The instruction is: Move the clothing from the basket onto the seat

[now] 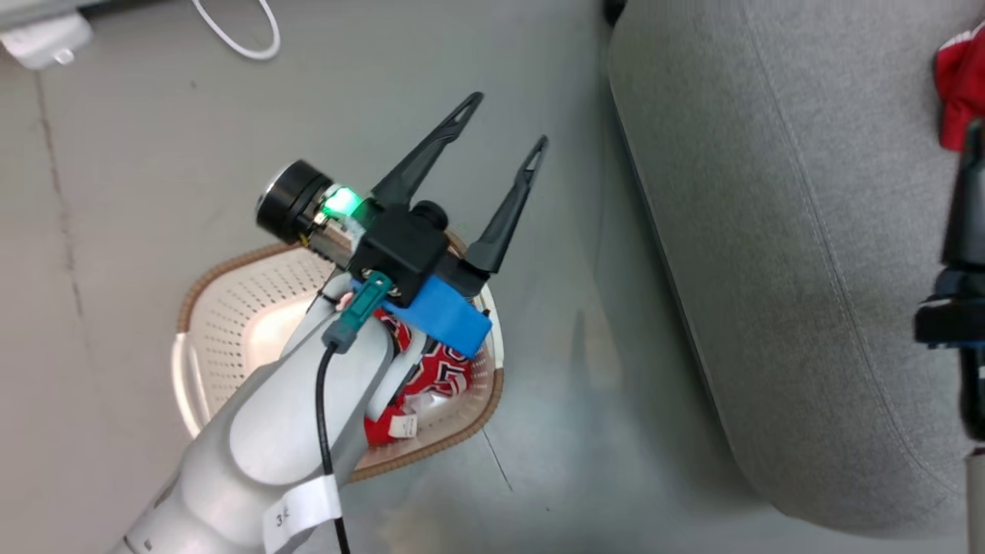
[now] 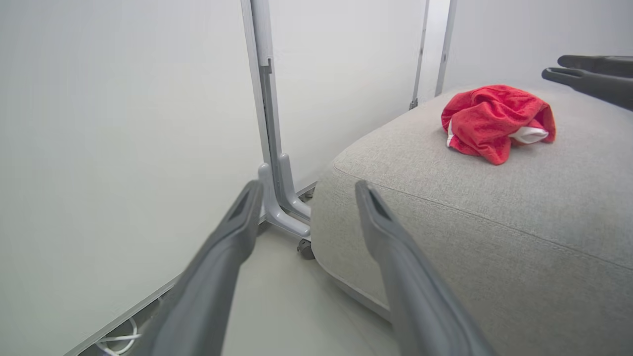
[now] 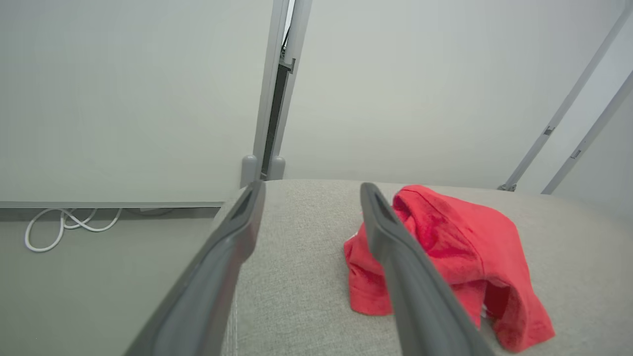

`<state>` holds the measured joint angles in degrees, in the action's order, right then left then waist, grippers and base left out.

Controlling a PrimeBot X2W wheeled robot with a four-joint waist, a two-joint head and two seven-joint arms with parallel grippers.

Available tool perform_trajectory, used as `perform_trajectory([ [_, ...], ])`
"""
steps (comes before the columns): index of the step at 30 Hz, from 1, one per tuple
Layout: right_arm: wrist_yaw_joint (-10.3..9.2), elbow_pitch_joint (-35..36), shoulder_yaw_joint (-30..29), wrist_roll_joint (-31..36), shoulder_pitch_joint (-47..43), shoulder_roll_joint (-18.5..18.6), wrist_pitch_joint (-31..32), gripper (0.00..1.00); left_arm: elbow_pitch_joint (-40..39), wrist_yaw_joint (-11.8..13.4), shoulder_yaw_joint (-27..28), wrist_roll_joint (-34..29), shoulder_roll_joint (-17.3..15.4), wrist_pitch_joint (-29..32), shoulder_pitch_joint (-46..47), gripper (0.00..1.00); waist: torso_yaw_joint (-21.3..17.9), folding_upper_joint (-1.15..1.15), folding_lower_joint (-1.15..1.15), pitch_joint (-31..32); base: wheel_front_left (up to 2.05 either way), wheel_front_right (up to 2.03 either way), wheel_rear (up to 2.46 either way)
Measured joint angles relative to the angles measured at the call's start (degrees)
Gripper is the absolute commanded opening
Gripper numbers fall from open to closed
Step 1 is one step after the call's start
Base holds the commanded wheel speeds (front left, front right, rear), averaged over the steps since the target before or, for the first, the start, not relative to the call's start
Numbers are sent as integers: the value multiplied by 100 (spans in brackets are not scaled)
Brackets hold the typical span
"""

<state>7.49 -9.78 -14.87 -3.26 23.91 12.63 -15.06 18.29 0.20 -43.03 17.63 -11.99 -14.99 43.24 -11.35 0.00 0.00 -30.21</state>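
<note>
The cream basket with its brown rim stands on the floor, left of the big grey seat. A red jersey with black-and-white numerals lies inside it, partly hidden by my left forearm. My left gripper hovers open above the basket's far rim, fingers pointing toward the seat's corner, with nothing between them. A plain red garment with white trim lies crumpled on the seat. My right gripper is open over the seat, and the garment rests just beside its right finger, not held.
A white cable loops on the floor by the wall, and a pale device sits at the far left. A grey partition post on a wheeled foot stands near the seat's corner. Bare floor lies between basket and seat.
</note>
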Motion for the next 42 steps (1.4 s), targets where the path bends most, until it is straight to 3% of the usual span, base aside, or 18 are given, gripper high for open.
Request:
perform_trajectory([
  [8, 0, 127, 996, 36, -276, -41, 1, 100, -245, 113, 1058, -80, 138, -1, -783, 100, 376, 0, 0, 751, 0, 0, 0],
  [15, 0, 115, 1443, -12, -475, -136, 1, 100, -353, 118, 1976, -259, 240, -1, -1625, 100, 753, 0, -1, 1341, 0, 0, 0],
  [24, 0, 51, 1477, -31, -1067, -324, 0, 100, -468, -33, 2924, -532, 376, -2, -2683, 100, 1061, 0, -1, 2045, 0, 0, 0],
  [42, 0, -151, 1158, -102, -2275, -637, 1, 100, -558, -439, 3829, -918, 767, -1, -3899, 100, 1184, 0, -1, 2940, 0, 0, 0],
])
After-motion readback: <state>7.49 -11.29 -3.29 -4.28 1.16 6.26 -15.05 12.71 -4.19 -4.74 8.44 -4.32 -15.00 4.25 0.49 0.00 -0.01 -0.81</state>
